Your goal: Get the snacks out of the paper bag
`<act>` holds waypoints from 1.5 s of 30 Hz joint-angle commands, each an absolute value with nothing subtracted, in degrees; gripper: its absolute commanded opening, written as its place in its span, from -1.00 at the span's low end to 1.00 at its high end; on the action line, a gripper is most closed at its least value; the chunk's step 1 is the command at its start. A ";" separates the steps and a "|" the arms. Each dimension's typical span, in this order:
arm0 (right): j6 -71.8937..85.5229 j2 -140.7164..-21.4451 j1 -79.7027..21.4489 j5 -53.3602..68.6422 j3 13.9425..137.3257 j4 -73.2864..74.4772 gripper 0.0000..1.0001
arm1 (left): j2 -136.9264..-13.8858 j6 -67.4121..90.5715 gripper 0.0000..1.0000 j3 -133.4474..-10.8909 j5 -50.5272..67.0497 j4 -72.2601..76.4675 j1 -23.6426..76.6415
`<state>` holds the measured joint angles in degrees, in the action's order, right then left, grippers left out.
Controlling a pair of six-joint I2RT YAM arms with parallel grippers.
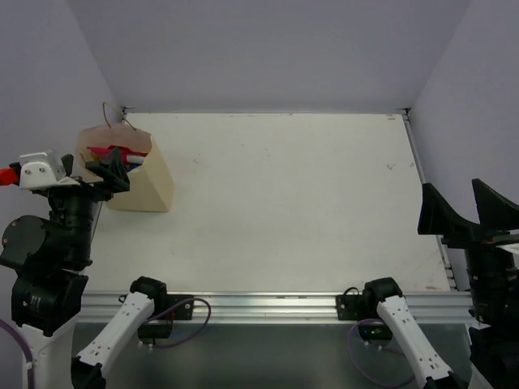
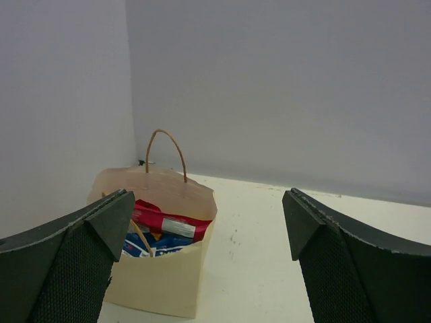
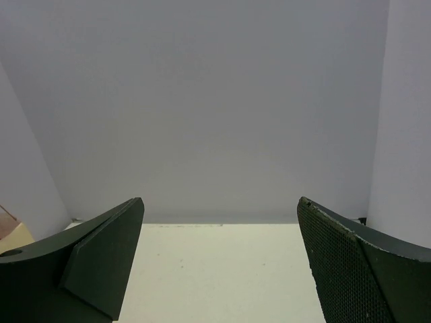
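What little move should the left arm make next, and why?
Probably move the open left gripper forward over the paper bag, tipping it down, toward the red packet lying on top: its jaws are spread but point level, high up and short of the bag, holding nothing.
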<state>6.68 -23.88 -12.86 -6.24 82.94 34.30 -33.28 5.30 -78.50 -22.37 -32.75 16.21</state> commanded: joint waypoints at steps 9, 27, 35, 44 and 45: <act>8.35 -26.09 -13.01 -2.55 80.86 34.70 0.98 | -36.82 5.45 1.00 -76.73 -17.94 -33.66 16.61; 11.25 -29.62 -13.01 11.78 71.64 37.62 0.98 | -73.64 7.38 0.99 -86.48 -17.14 -38.94 7.92; 10.81 -26.46 -13.53 9.14 68.65 35.68 0.98 | -84.19 8.17 0.77 -86.84 -12.75 -41.57 5.45; 10.63 -25.14 -14.06 9.67 67.50 34.80 0.98 | -87.80 9.23 -0.06 -86.22 -7.05 -42.45 5.54; 10.63 -25.05 -14.15 9.49 67.50 34.80 0.98 | -88.06 9.23 -0.19 -87.09 -5.90 -42.63 5.62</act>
